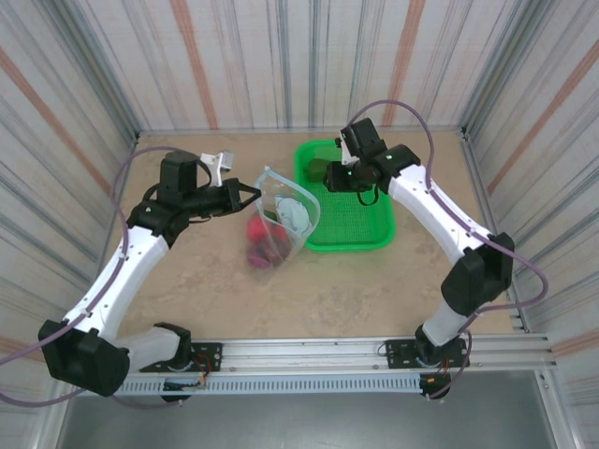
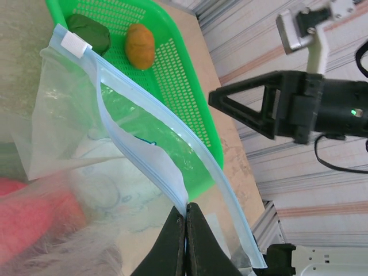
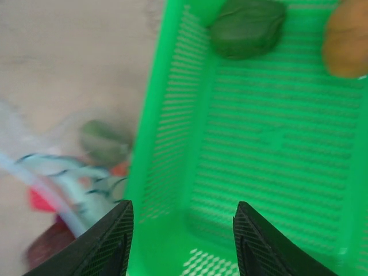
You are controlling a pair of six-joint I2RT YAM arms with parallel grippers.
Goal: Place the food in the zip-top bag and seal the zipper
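Zip-top bag [image 1: 281, 220] sits on the bench [image 1: 206, 281] just left of the green basket [image 1: 360, 238], mouth held open, with a few red and maroon bits of food [image 1: 262, 241] already inside. Left hand [image 2: 185, 210] is pinched tight on the bag's mouth edge right by the zipper [image 2: 149, 109], propping it up. Right hand [image 3: 183, 210] hangs over the basket, fingers apart with nothing between them. Two pieces sit at the basket's far end: a dark green one [image 3: 247, 27] and an orange one [image 3: 348, 37]. My take: pick one, centre the fingers on it before closing since they look round and rollable, and hold the left pinch steady so the mouth doesn't collapse. Can't count what's in the bag, because the crinkly plastic blurs it. The orange piece is also cut off at the edge of the right wrist view.
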